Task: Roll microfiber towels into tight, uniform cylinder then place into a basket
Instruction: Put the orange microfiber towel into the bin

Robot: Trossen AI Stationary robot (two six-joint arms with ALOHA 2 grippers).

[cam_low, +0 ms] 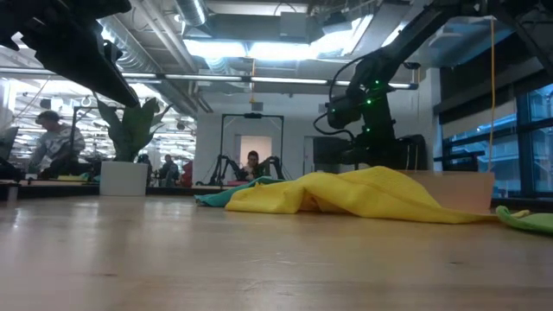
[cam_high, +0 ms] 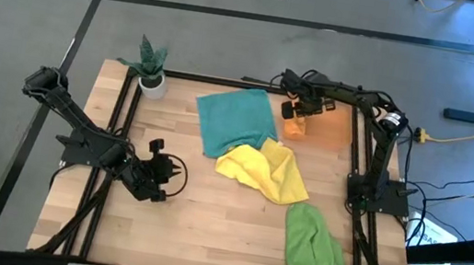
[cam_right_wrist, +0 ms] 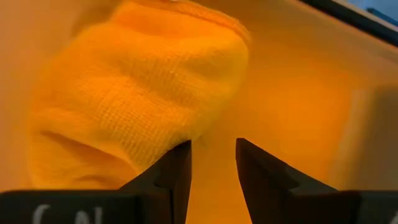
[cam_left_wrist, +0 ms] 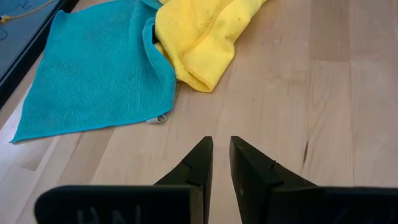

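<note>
Orange towel [cam_right_wrist: 137, 93] rolled inside the basket [cam_high: 331, 127], right gripper [cam_right_wrist: 212, 163] just over it.

Seen from the basket outward: right gripper's fingers parted around nothing, roll just beyond the tips; teal towel [cam_high: 234, 121] beside the basket, yellow towel [cam_high: 269, 170] overlapping it, green towel [cam_high: 312, 245] farther off; left gripper [cam_left_wrist: 221, 158] well apart, narrowly parted, empty.

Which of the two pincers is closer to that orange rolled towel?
The right pincer: it sits right over the orange towel inside the basket. The left pincer hangs far off over bare wood, on the other side of the teal towel.
</note>
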